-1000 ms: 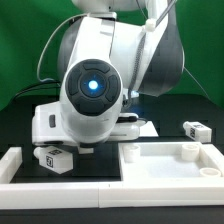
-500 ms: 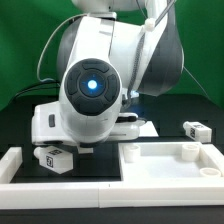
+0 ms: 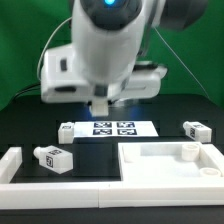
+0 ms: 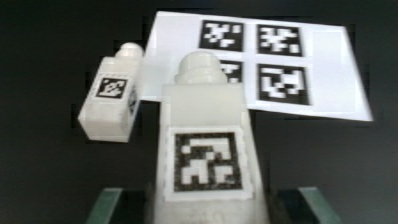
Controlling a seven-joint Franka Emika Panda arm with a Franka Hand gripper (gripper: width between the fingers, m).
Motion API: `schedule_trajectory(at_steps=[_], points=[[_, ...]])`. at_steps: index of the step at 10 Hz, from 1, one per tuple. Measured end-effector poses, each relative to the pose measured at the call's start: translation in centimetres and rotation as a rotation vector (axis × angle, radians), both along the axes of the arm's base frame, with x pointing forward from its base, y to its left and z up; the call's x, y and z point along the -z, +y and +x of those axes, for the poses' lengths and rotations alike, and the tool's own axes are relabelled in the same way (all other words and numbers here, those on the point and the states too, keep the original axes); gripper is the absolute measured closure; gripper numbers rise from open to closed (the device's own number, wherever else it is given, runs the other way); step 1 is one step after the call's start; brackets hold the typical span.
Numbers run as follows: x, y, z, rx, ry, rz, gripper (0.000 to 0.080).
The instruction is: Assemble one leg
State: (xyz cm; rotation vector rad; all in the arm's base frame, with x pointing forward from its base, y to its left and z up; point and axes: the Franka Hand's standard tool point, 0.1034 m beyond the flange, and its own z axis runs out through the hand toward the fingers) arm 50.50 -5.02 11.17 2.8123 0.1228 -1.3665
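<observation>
My gripper (image 3: pixel 100 97) hangs above the table, over the near edge of the marker board (image 3: pixel 112 127). It is shut on a leg (image 4: pixel 205 135), a chunky white peg with a black-and-white tag. In the wrist view the peg fills the space between the fingers (image 4: pixel 118 204) and its tapered tip points away from the hand. In the exterior view the held leg (image 3: pixel 100 107) shows as a small white piece under the hand. A second leg (image 3: pixel 67 130) lies beside the marker board and shows in the wrist view (image 4: pixel 111 92) too.
A third leg (image 3: pixel 55 157) lies at the front on the exterior view's left, a fourth (image 3: pixel 195 130) on its right. The wide white square panel (image 3: pixel 165 165) lies at the front right. A white rail (image 3: pixel 12 165) runs along the front left.
The arm has risen from low at the front, where it filled the view, to high over the marker board. The marker board and the leg beside it have come into sight.
</observation>
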Motion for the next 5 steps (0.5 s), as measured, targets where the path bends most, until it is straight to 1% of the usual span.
schedule_trajectory(at_steps=[1,2,3,4,5], points=[[0.4,0.2,0.4,-0.007,-0.026,0.000,0.0514],[0.8,0.0,1.3,-0.014,-0.095,0.001,0.0514],[0.7,-0.1,1.8,-0.018,-0.170,0.004,0.0514],[0.8,-0.1,2.3,-0.025,-0.279,0.009,0.0513],[1.4,1.2,1.9,0.024,-0.330,-0.015,0.0512]])
